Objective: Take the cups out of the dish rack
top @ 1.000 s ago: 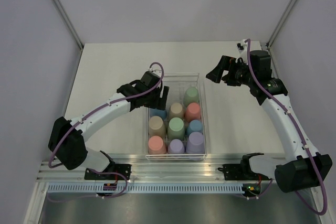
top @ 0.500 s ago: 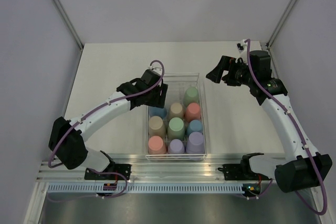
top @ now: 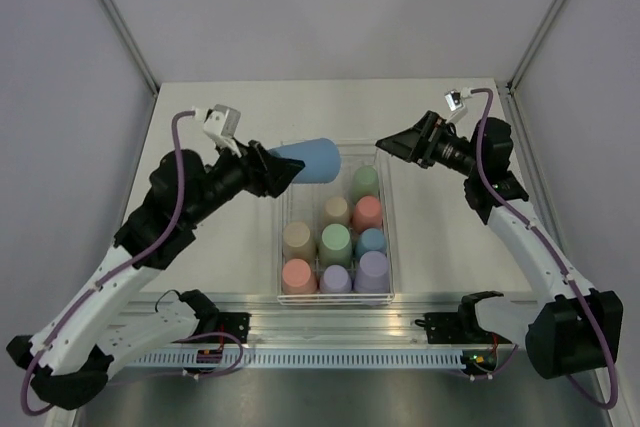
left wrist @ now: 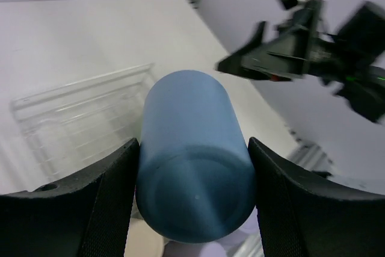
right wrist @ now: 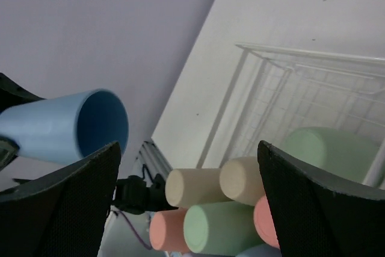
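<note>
Left end effector (top: 280, 166) grips blue cup (top: 312, 159); dish rack (top: 358, 152) holds more cups (top: 335, 242).

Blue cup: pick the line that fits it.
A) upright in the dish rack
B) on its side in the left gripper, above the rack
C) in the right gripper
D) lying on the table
B: the blue cup lies sideways in the left gripper, above the dish rack; the right gripper is open and empty.
</note>
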Action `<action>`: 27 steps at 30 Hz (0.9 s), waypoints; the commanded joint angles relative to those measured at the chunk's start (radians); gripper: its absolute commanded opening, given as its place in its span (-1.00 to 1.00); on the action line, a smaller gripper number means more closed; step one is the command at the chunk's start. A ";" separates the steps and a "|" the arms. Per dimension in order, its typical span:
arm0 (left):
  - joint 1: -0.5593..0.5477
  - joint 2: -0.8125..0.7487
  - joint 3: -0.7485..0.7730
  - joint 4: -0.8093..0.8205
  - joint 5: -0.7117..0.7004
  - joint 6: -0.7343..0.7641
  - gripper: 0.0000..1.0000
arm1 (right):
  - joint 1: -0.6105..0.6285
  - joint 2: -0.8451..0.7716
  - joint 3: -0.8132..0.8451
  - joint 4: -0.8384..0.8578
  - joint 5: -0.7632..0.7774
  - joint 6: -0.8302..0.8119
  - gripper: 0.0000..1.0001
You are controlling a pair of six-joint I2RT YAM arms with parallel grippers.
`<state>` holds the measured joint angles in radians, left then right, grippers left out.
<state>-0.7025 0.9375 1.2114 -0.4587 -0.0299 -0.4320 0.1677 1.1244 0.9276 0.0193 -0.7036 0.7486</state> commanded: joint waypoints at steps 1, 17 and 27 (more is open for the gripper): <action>0.000 -0.115 -0.188 0.311 0.290 -0.109 -0.95 | 0.010 0.011 -0.085 0.509 -0.189 0.314 0.96; 0.009 -0.164 -0.360 0.583 0.340 -0.211 -0.95 | 0.139 0.045 -0.257 1.142 -0.333 0.776 0.86; 0.009 -0.125 -0.374 0.620 0.331 -0.235 -0.95 | 0.225 -0.106 -0.236 0.676 -0.327 0.460 0.80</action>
<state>-0.6960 0.8066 0.8436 0.0792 0.2905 -0.6289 0.3820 1.0485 0.6662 0.7803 -1.0195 1.3022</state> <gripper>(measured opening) 0.721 0.913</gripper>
